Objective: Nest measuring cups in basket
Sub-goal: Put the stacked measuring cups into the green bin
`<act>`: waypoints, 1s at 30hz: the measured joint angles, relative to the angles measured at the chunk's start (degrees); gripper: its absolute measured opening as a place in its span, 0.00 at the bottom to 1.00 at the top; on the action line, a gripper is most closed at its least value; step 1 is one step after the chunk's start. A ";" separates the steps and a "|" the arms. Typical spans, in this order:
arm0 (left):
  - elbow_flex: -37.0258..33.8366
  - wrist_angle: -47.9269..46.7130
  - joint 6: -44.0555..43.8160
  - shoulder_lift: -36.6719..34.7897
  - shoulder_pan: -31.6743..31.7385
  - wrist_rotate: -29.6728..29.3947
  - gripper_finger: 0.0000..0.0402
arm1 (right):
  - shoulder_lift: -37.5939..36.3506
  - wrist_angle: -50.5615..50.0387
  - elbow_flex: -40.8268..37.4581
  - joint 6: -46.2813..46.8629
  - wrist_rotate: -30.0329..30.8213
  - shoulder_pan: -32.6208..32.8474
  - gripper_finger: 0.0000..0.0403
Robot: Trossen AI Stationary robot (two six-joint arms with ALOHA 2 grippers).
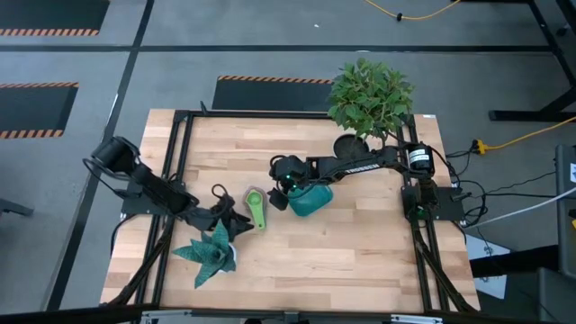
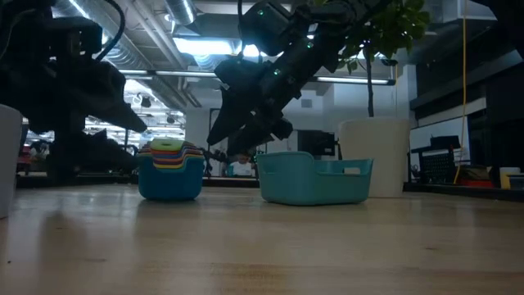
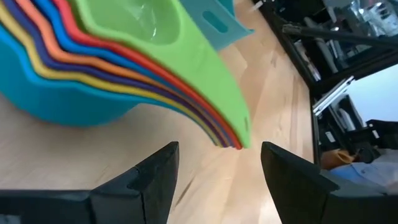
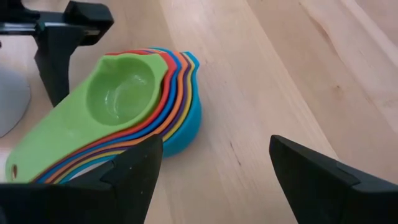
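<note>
Nested measuring cups [image 1: 256, 206] sitting mid-bench just beside the basket [image 1: 310, 200], left end effector [image 3: 217, 171] open just short of the handle ends, right end effector [image 4: 214, 168] open above; judging: closing squarely on all handles before lifting

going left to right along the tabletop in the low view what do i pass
White pot edge → stack of nested measuring cups, green one on top → teal basket → white plant pot, standing behind the basket's right end.
</note>
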 joint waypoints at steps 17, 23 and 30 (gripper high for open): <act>0.13 6.63 -0.96 6.90 -0.04 -0.11 0.55 | 0.00 -0.04 0.00 -1.77 3.87 0.00 0.74; 0.13 14.92 -0.69 11.31 -0.04 -0.09 0.55 | 0.00 -0.04 -0.02 -1.77 3.87 0.00 0.74; 0.07 17.65 -0.84 13.17 0.15 -0.98 0.55 | 0.00 -0.04 -0.02 -2.19 3.87 0.00 0.74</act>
